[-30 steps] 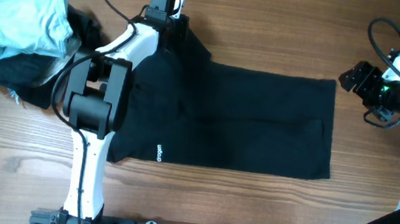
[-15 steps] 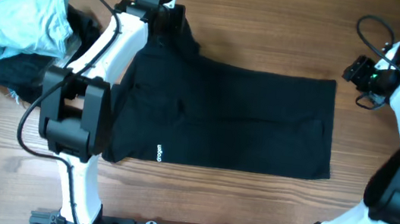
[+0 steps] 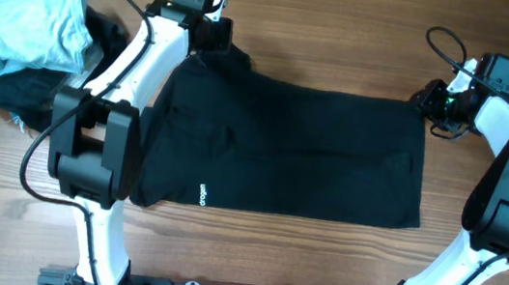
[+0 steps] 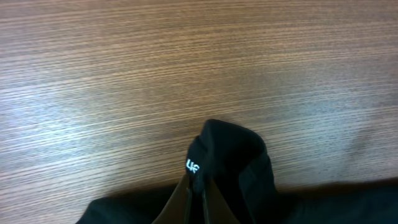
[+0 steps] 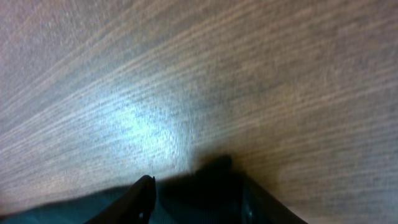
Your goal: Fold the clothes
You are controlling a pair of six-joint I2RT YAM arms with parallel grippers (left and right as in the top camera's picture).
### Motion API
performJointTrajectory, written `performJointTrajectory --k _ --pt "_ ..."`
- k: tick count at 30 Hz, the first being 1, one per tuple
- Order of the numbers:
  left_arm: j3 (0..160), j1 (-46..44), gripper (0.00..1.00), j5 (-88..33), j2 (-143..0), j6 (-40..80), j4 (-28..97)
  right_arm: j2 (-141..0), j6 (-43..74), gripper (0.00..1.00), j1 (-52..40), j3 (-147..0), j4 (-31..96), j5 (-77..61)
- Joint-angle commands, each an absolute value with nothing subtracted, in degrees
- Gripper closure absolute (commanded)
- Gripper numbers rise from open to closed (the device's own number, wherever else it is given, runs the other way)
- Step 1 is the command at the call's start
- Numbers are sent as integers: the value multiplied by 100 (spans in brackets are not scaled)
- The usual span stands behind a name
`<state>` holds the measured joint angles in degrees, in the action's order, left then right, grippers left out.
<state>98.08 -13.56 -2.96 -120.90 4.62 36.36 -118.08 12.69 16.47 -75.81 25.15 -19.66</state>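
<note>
One black garment, flat on wooden table; left gripper pinches one corner; right gripper fingers spread.

the left gripper pinches a raised peak of black cloth, white lettering showing, on the wooden table.

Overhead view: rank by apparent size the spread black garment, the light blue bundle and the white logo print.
1. spread black garment
2. light blue bundle
3. white logo print
The heaped bundle sits slightly nearer the camera, but the gaps are too wide to matter.
</note>
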Motion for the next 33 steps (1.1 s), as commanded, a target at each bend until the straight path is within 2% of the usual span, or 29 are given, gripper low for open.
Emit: performJointTrajectory --k 1,3,4,11,16,21,26,30,33 --pt "9806 -1376 96 89 -11655 510 3653 -11970 1221 71 1629 -7638 2432 -2115" --pt "9806 -1376 96 119 -11636 510 3671 -11970 1216 89 1629 -7640 2460 -2110" --pt "9806 -1376 96 119 -11633 513 3695 -11963 1216 96 1643 -7649 2473 -2112" --pt "9806 -1361 96 163 -11349 510 4268 -11338 1194 96 1844 -7651 2803 -2451" --pt "9806 -1232 96 1020 -10838 517 5481 -10477 1216 96 1981 -7651 3645 -2388" --pt "9806 -1039 96 1002 -10665 987 6674 -9627 1374 96 2001 -7651 4742 -1358" --pt "9804 -1037 96 464 -10665 993 7756 -9515 1415 96 2001 -7649 5732 -790" --pt "9664 -1037 89 211 -10667 993 7918 -9526 1409 96 2001 -7638 5929 -720" --pt "9400 -1037 93 172 -10667 1013 7918 -9531 1391 96 2001 -7638 6080 -718"
